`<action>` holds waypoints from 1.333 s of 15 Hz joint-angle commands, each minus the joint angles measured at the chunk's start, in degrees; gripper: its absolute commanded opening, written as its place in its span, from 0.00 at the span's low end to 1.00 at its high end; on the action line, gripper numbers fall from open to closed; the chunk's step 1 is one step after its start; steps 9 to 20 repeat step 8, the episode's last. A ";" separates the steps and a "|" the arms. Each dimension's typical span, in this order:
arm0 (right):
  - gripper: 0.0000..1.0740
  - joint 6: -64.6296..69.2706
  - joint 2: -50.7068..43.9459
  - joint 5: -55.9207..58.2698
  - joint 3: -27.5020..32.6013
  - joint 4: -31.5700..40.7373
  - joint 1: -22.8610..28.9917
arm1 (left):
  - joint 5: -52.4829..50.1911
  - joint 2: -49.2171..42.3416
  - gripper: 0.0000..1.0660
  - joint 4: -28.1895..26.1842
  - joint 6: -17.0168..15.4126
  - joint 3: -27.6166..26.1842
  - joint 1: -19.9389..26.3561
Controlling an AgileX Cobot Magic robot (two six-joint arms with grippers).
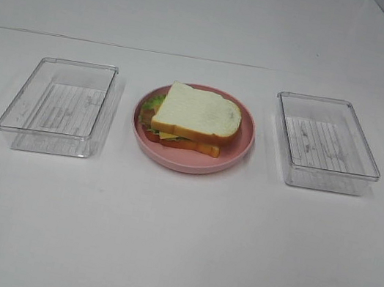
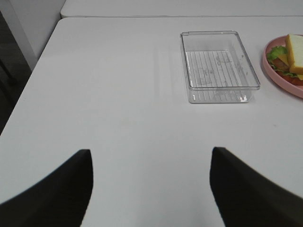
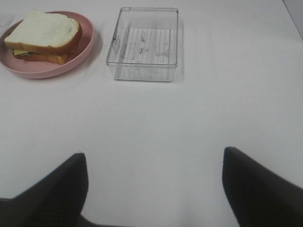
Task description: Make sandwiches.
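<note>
Sandwich stack [image 1: 195,118] sits assembled on pink plate [image 1: 238,155], between two empty trays. Left gripper [image 2: 149,189] and right gripper [image 3: 154,189] both spread wide, holding nothing. You look done; next call: verify, stay clear.

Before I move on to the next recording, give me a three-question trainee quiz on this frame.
1. True or false: the sandwich sits inside one of the clear trays.
2. Multiple choice: what lies on top of the stack? A) lettuce B) cheese C) a white bread slice
3. Fill in: the left gripper and right gripper each have their fingers spread ____, holding nothing.

Key
1. False. It rests on the pink plate, between the left tray and the right tray, which are both empty.
2. C. Lettuce, cheese and reddish strips only peek out at the edges.
3. Open, above bare white table.
</note>
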 commanded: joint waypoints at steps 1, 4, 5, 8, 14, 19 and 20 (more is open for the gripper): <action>0.70 -0.29 -0.06 -0.57 0.23 0.40 -0.40 | -0.63 -1.43 0.63 0.34 0.06 0.34 0.17; 0.70 -0.29 -0.06 -0.57 0.23 0.40 -0.40 | -0.63 -1.43 0.63 0.34 0.06 0.34 0.17; 0.70 -0.29 -0.06 -0.57 0.23 0.40 -0.40 | -0.63 -1.43 0.63 0.34 0.06 0.34 0.17; 0.70 -0.29 -0.06 -0.57 0.23 0.40 -0.40 | -0.63 -1.43 0.63 0.34 0.06 0.34 0.17; 0.70 -0.29 -0.06 -0.57 0.23 0.40 -0.40 | -0.63 -1.43 0.63 0.34 0.06 0.34 0.17; 0.70 -0.29 -0.06 -0.57 0.23 0.40 -0.40 | -0.63 -1.43 0.63 0.34 0.06 0.34 0.17; 0.70 -0.29 -0.06 -0.57 0.23 0.40 -0.40 | -0.63 -1.43 0.63 0.34 0.06 0.34 0.17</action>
